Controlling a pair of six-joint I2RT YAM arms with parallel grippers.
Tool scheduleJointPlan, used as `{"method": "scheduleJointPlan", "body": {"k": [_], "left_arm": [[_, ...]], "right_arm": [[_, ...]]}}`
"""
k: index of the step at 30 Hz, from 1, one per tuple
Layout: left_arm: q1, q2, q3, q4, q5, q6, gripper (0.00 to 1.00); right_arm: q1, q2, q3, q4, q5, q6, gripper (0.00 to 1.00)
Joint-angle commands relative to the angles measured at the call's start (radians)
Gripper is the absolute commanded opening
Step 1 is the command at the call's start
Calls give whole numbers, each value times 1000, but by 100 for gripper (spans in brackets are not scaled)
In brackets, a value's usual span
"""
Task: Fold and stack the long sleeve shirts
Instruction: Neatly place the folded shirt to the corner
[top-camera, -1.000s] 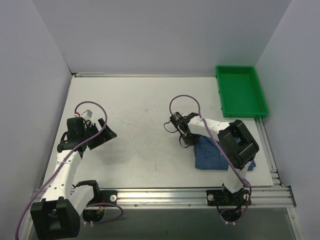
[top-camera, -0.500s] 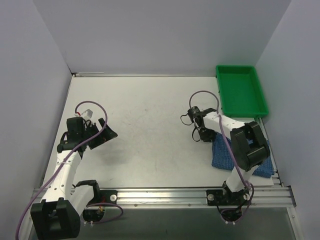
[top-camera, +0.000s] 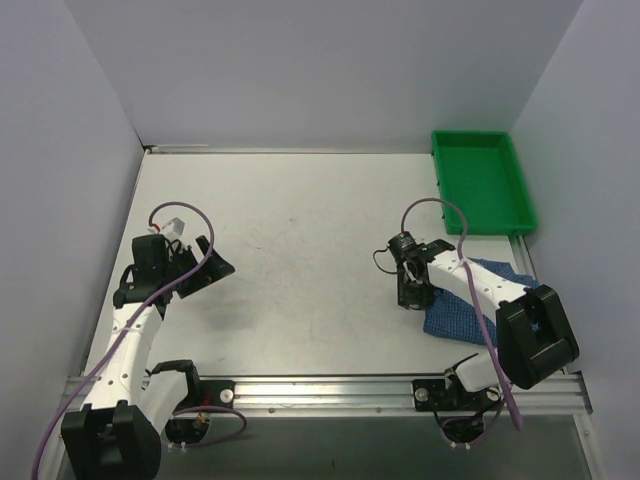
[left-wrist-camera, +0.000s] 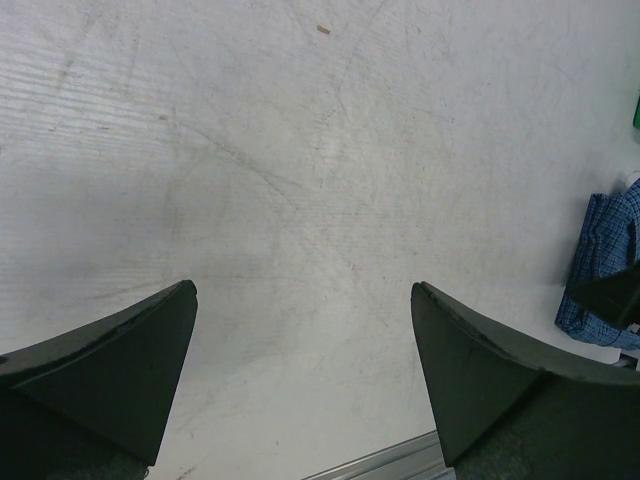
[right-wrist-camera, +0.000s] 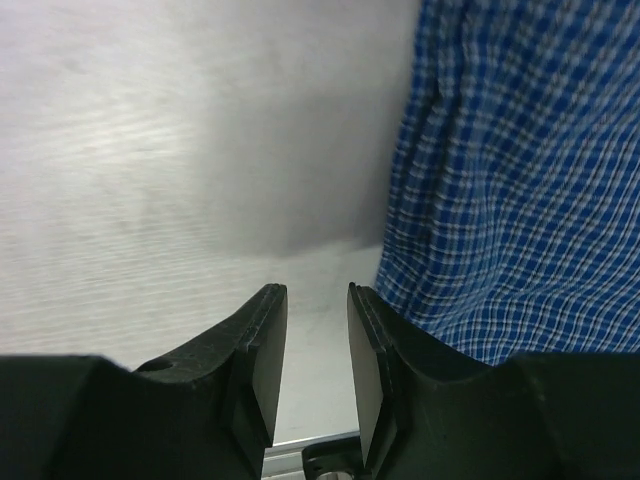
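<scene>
Here, blue shirt (right-wrist-camera: 520, 180), just beside right fingers (right-wrist-camera: 365, 360)

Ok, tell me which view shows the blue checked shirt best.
Top external: it alone shows where the shirt lies, by the table's right edge, though the right arm crosses it. Right wrist gives only a close patch of checked cloth; left wrist catches a sliver at the frame's right edge.
</scene>
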Motion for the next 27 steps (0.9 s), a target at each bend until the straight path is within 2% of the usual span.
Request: {"method": "scheduleJointPlan", "body": {"k": [1,5,8,9,13,16,19,27], "left_arm": [[-1,-20,6,19,17,16,97],[-1,-18,6,20,17,17,97],[-1,-18,6,20,20,17,97],[-1,-16,5,20,20,17,97],[-1,-13,5,22,25,17,97],[-1,-13,3,23,25,17,97],[1,-12,5,23,26,17,97],[1,-20,2,25,21,19,97]], "right_arm": [[-62,-43,-62,-55,-46,80,32],[-151,-78,-148,-60,-109,123,33],[-207,-158,-211,-78,-114,157,40],[-219,-172,-222,-83,-123,160,43],[-242,-241,-205,-116,-89,186,43],[-240,-354,-171,-118,-74,194,38],[-253,-434,-134,-122,-11,206,26],[-340,-367,-163,-116,49,260,17]]}}
